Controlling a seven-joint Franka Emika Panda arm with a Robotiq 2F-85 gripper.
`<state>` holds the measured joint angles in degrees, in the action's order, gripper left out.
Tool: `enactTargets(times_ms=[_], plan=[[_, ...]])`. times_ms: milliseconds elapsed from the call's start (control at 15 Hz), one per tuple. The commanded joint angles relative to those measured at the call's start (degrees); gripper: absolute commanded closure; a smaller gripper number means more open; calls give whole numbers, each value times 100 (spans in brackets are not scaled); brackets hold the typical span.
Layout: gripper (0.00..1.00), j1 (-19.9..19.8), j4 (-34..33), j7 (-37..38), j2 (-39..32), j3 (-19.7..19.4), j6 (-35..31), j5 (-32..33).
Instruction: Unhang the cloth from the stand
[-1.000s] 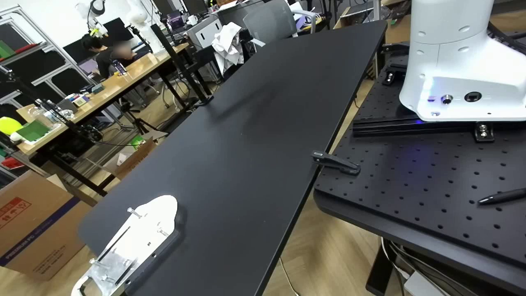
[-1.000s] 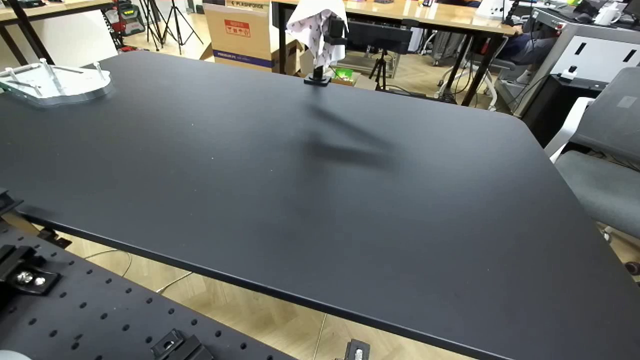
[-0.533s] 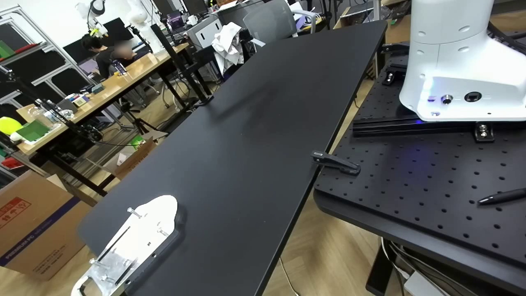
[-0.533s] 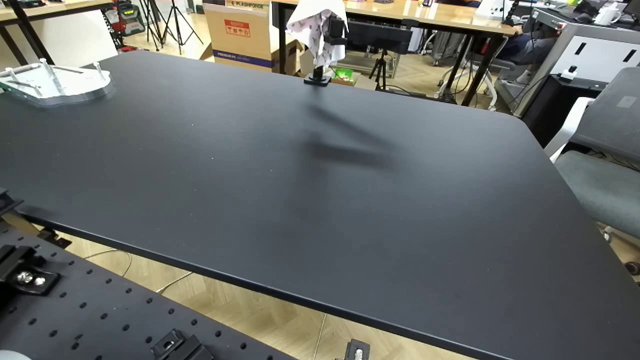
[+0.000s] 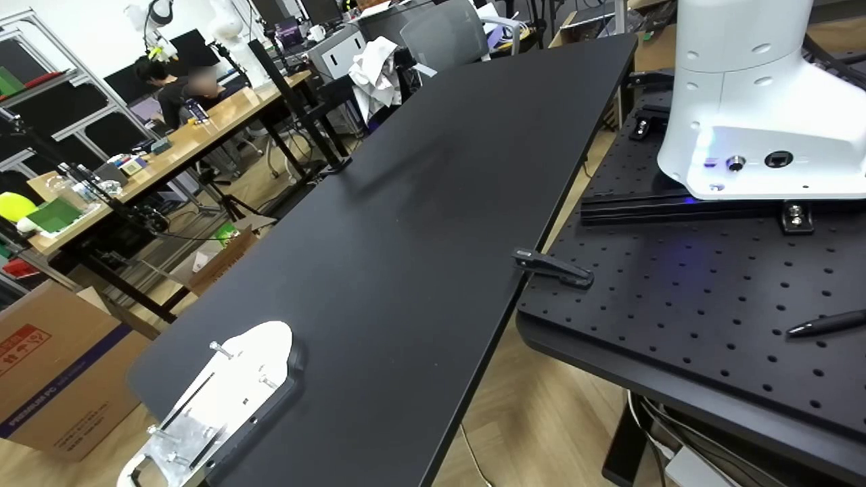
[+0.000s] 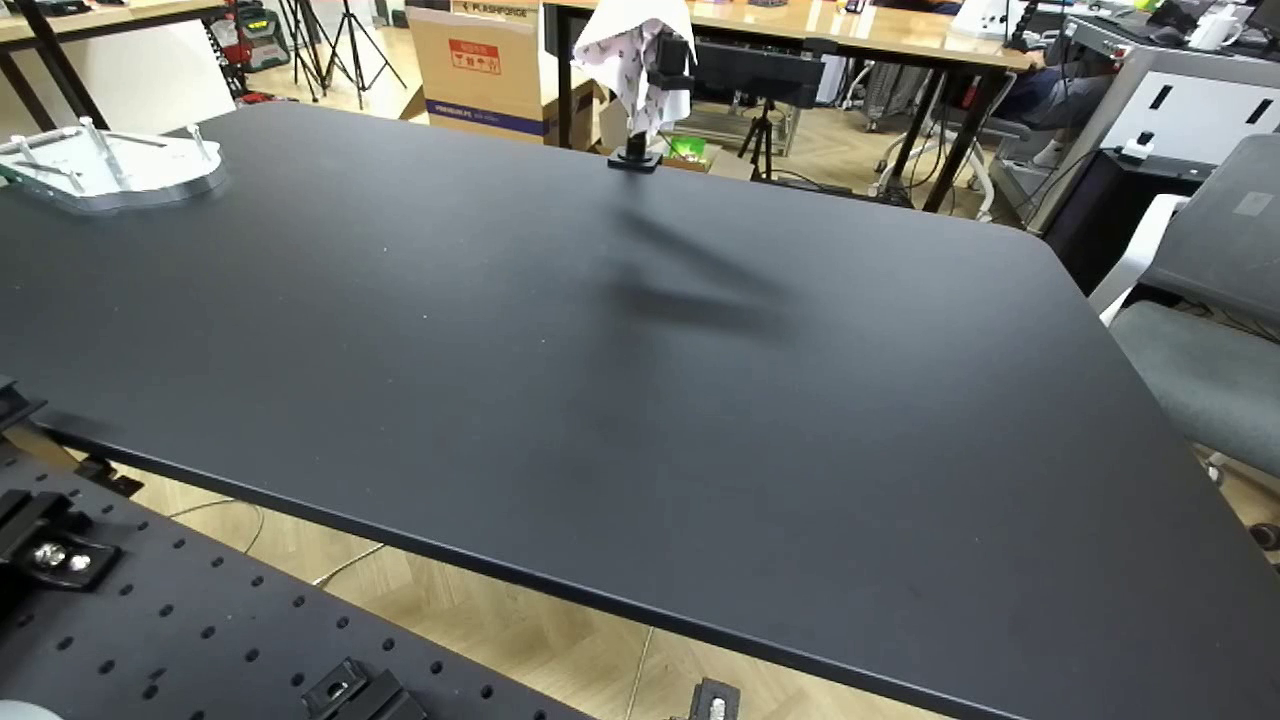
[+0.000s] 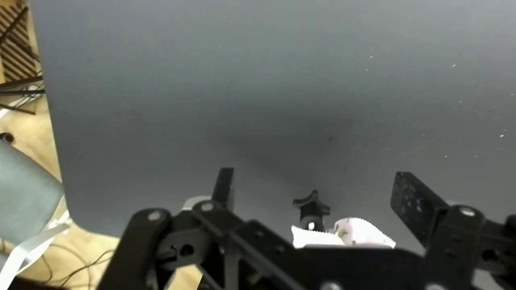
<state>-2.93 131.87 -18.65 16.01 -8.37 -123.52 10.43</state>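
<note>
Holding nothing, your wide-spread black two-fingered gripper [image 7: 314,179] had left the printed white fabric cloth [image 6: 624,60] hanging unmoved, removal seemingly unbegun.

A black table [image 6: 480,420] carries a white pegged board [image 5: 233,385] near one corner, a stand [image 5: 300,108] at one edge and a black clip [image 5: 553,266] at the opposite edge.

I am counting one pincer [image 7: 315,185], mine, with two fingers [image 7: 415,199]. I am seeing one cloth [image 6: 622,60], one stand [image 5: 295,101] and, in my wrist view, one knob [image 7: 312,201]. On the tabletop [image 6: 500,400] I am finding one white board [image 5: 247,372]; its pegs [image 5: 221,349] I am failing to count surely. Beside the tabletop I am counting one chair [image 6: 1200,370]. In an exterior view I am spotting one pen [image 5: 829,324].
</note>
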Motion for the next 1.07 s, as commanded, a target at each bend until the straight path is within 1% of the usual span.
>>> enactTargets(times_ms=[0, 133, 333, 467, 533, 733, 867, 1000], plan=[[0, -59, -68, 12, -139, 58, -294, 11], [0, -61, -101, 6, -289, 74, -387, -4], [0, -60, -86, 3, -255, 73, -376, -4], [0, -52, -235, 150, -475, 66, -583, -150], [0, -16, -414, 20, -701, 43, -640, -269], [0, -46, -959, 70, -1352, 90, -843, -290], [0, -65, -1443, 38, -1833, 124, -827, -269], [0, -57, -1884, -78, -2249, 189, -694, -389]])
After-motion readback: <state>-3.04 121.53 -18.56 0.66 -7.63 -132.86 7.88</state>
